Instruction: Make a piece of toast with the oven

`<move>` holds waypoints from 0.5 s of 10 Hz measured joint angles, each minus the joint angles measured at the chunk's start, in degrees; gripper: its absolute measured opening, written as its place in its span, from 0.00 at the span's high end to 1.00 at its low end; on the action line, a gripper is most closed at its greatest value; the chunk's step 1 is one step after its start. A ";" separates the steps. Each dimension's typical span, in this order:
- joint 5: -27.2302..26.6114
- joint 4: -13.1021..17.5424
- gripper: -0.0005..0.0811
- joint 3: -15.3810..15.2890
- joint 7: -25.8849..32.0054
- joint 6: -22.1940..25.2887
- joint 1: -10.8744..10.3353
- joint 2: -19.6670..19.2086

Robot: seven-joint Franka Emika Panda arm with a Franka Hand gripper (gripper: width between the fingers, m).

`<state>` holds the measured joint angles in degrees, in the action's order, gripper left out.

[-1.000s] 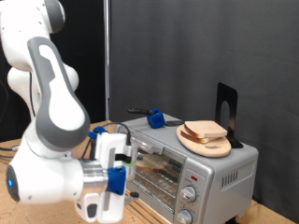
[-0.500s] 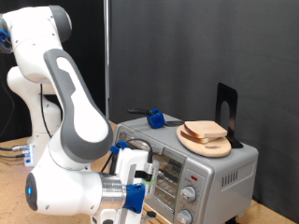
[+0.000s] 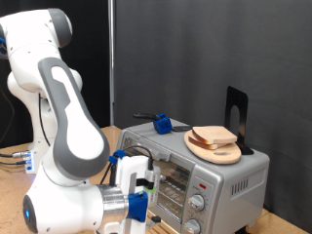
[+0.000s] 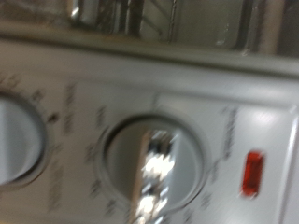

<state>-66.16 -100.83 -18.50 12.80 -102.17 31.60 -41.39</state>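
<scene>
The white, rounded arm is occupying the exterior view's left half, curving down toward the bottom edge. The gripper, a white block with blue fittings, is sitting in front of the oven at that view's bottom centre, just beside the glass door. The claw is wide open; nothing is showing between the fingers.

The oven is a small box of brushed silver metal with rounded corners, and it is standing on a wooden tabletop. Thin wire rack bars are showing behind the door glass. Two round knobs are stacked on the front panel at the oven's right side.

The piece of toast is lying on a round wooden plate at the right end of the oven's flat top (a second slice appears to be lying under it). The slice is flat, with a pale cream face and a tan crust. A black bent-metal stand is rising behind the plate, and a blue-bodied tool is lying near the top's rear left corner.

The wrist view is filling with the control panel, blurred: a round knob with a shiny chromed grip bar, part of another dial and a small red rectangular mark.
</scene>
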 joint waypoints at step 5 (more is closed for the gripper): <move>-1.57 7.93 0.00 -0.24 -1.30 -3.21 -1.71 -6.76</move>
<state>-67.74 -92.90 -18.74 11.50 -105.38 29.90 -48.15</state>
